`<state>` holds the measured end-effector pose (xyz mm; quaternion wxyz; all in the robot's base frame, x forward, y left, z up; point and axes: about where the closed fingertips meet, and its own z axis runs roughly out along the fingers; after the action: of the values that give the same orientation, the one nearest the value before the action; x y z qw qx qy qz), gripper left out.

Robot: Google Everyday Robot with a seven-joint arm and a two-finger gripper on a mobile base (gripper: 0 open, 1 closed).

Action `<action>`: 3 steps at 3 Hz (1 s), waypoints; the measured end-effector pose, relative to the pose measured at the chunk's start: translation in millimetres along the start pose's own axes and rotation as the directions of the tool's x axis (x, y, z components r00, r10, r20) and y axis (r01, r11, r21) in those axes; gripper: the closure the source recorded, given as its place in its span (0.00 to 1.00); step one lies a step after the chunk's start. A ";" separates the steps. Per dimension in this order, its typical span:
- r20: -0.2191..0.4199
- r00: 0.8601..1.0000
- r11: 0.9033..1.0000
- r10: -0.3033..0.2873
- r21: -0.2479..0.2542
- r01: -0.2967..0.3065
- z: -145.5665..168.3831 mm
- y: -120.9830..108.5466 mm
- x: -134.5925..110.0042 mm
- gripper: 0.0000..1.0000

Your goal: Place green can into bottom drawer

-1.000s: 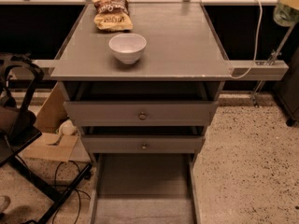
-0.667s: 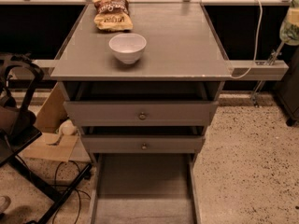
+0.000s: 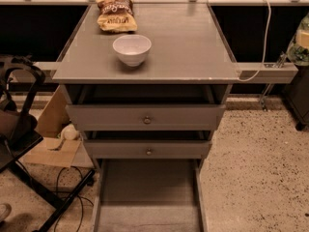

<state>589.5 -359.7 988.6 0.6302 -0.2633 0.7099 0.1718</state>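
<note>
Jaws at right edge, by green can [image 3: 299, 51]

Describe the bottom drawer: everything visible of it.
The bottom drawer is a long, flat grey tray with thin side walls, metal by its look. It is pulled out toward the camera under the middle drawer, level, and its front end runs off the picture. Nothing lies in its visible part. The green can and the gripper are at the picture's right edge, high above it.
</note>
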 end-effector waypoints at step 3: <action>-0.004 1.000 0.998 -0.030 -0.062 0.029 -34.9 65.6 58.8 1.00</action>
<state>518.7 -336.5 930.0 0.6225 -0.2936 0.7018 0.1838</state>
